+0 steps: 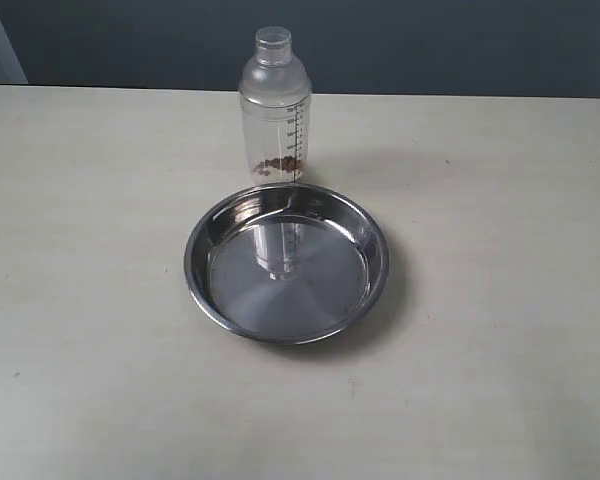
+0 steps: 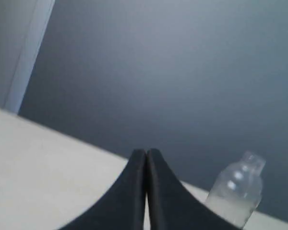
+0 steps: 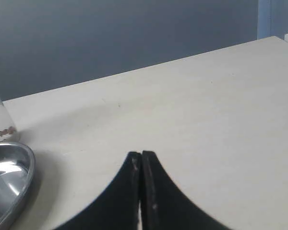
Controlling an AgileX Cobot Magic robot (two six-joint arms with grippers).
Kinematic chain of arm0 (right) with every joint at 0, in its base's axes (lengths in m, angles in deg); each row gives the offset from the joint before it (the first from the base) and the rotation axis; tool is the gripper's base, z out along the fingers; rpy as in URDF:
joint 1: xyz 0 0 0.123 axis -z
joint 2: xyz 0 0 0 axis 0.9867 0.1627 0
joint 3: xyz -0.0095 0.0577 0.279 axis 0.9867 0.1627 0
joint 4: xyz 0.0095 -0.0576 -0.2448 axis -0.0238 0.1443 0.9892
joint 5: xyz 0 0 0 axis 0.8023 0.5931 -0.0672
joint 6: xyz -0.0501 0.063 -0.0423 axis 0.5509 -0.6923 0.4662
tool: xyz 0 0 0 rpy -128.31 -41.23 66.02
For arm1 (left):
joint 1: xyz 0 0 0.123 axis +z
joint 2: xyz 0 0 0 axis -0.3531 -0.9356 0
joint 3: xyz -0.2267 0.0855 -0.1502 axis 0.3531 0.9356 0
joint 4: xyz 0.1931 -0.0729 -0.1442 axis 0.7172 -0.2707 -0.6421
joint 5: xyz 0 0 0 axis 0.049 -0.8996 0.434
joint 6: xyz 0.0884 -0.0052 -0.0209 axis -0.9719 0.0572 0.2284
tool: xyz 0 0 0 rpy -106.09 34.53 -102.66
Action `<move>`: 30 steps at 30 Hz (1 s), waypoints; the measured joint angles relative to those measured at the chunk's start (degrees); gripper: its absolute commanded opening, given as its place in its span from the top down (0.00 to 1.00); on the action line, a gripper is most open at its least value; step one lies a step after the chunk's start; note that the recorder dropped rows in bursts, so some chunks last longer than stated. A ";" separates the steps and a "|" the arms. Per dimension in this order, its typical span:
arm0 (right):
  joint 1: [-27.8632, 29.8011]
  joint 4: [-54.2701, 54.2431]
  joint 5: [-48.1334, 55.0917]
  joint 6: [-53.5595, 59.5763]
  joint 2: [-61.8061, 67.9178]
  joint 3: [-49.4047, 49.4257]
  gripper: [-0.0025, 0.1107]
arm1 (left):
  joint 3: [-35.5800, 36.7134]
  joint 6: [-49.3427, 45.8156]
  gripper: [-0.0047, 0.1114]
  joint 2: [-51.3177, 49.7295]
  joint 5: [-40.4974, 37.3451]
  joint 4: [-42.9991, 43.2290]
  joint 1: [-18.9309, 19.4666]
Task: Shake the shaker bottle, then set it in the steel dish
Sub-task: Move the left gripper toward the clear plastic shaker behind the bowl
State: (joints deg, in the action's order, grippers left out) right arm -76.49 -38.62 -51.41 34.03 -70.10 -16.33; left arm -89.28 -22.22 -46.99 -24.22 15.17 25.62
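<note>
The clear shaker bottle (image 1: 274, 105) stands upright on the table just behind the steel dish (image 1: 204, 283), with brown bits at its bottom. Its reflection shows in the dish's mirror floor. Neither arm appears in the exterior view. My left gripper (image 2: 147, 152) is shut with nothing between its black fingers; the shaker bottle (image 2: 236, 195) shows blurred off to one side of it, some way off. My right gripper (image 3: 141, 154) is shut and empty too, over bare table, with the steel dish (image 3: 24, 182) and a sliver of the shaker bottle (image 3: 1, 125) at the frame's edge.
The pale table (image 1: 500, 300) stretches wide on all sides of the dish. A dark blue-grey wall (image 1: 430, 45) runs behind its far edge. A light vertical strip (image 2: 29, 52) shows on the wall in the left wrist view.
</note>
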 measured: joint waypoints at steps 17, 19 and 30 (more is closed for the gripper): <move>0.00 0.11 0.00 0.00 0.00 0.00 0.98 | -22.02 19.63 0.06 -54.21 34.49 46.07 -8.37; 0.00 0.11 0.00 0.00 0.00 0.00 0.98 | -22.91 20.38 0.06 -59.37 37.59 48.54 -8.37; 0.00 0.11 0.00 0.00 0.00 0.00 0.98 | -26.25 20.31 0.06 -76.34 53.68 52.95 -8.37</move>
State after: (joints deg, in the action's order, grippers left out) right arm -76.49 -38.51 -51.41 34.03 -70.10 -16.33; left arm -115.54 -1.91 -123.32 29.46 68.12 17.25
